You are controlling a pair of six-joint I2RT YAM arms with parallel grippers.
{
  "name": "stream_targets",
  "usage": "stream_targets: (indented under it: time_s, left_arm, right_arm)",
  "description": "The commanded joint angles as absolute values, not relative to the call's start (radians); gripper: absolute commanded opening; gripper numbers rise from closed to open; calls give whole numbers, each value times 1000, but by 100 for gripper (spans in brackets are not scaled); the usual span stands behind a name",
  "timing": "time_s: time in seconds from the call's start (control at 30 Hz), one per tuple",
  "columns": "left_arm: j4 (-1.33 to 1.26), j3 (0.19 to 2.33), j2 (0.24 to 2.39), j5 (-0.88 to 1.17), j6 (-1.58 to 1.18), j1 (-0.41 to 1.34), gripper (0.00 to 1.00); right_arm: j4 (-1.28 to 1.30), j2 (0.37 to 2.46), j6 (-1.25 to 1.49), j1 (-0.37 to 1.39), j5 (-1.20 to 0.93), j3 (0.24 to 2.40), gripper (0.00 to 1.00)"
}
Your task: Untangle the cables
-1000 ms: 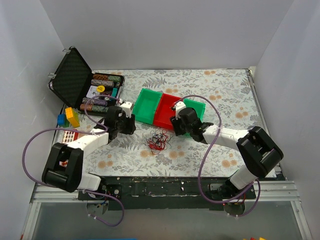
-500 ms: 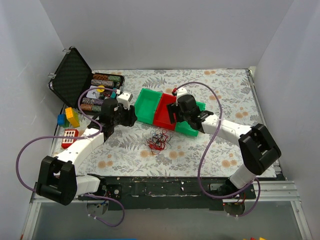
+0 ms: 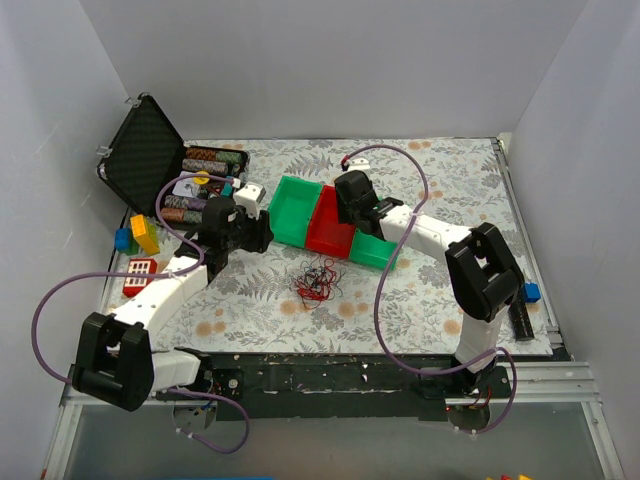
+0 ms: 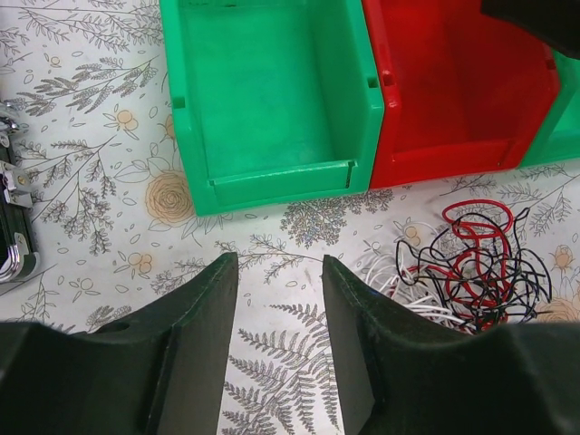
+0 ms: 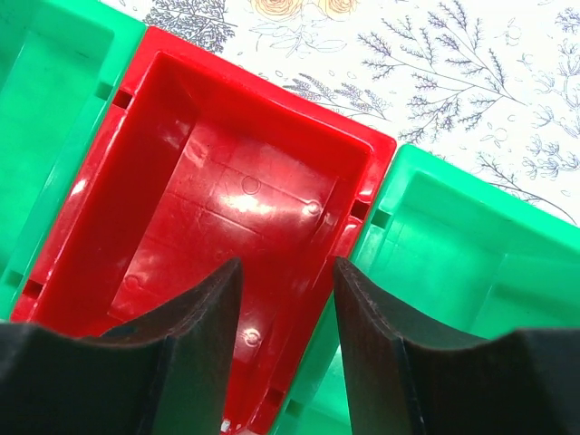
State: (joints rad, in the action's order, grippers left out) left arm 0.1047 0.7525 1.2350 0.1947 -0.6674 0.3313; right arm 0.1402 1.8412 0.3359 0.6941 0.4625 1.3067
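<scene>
Red, black and white strands make up the cables (image 3: 318, 280), a rounded tangle with no clear long axis, lying on the bench (image 3: 450, 180) at the near side of the red bin (image 3: 325, 232). In your left wrist view a finger (image 4: 362, 344) cuts off its lower edge. Left hand (image 4: 279, 267): parted, empty, beside the tangle. Right hand (image 5: 285, 272): parted, empty, above the red bin.

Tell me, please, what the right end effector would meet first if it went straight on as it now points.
The right end effector would probably meet the red bin, on its bare floor near a wall; depth is unclear.
</scene>
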Motion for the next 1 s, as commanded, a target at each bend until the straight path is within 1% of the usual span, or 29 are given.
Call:
stream_targets:
  time_s: [0.0,0.1,0.13,0.2,0.43,0.6,0.73,0.87,0.97]
  left_arm:
    - [101,785,1186,215,-646,336,43]
    - [100,784,1177,222,-640,336,43]
    - [100,781,1177,222,-635,336,43]
    - [97,779,1174,219,-630,336,43]
    - [97,775,1163,213,-623,336,43]
    - [94,761,1155,201,-612,336,43]
    - [86,749,1158,198,-609,337,43]
    - [83,747,1163,196,-611,336,43]
    - [80,746,1158,195,-611,336,43]
  right_arm:
    - [232,1842,370,699,468,1278,54]
    - [262,1804,360,701,512,1263,67]
    - [273,1789,362,703,535,1256,70]
    - [284,1764,373,701,564,1241,72]
    - [318,1740,406,704,618,1256,70]
    - [203,1634,370,706,571,1189,70]
    - [164,1574,357,706,613,1147,70]
    - [268,1640,423,704,702,1181,72]
    - [339,1709,471,704,701,1227,73]
